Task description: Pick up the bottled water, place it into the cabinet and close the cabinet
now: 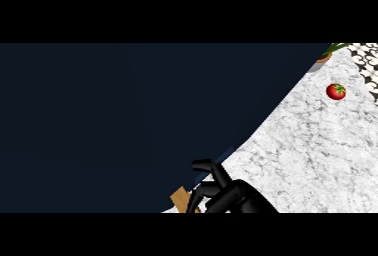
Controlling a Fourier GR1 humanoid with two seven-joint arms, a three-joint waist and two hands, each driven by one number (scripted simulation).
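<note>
A large dark navy cabinet door (pixel 125 125) fills the left and middle of the head view. At its lower right edge, one black hand, apparently my right hand (pixel 225 192), comes up from the bottom. Its fingers (pixel 203 165) rest against the door's edge beside a slim navy strip of the cabinet, and nothing is held in them. A small piece of light wood (pixel 181 199), part of the cabinet, shows just left of the hand. The bottled water is nowhere in sight. My left hand does not show either.
White marble counter (pixel 317 150) runs along the right side. A red tomato (pixel 336 91) lies on it near the far right. A potted plant (pixel 325 56) and a black-and-white patterned surface (pixel 365 65) sit in the top right corner.
</note>
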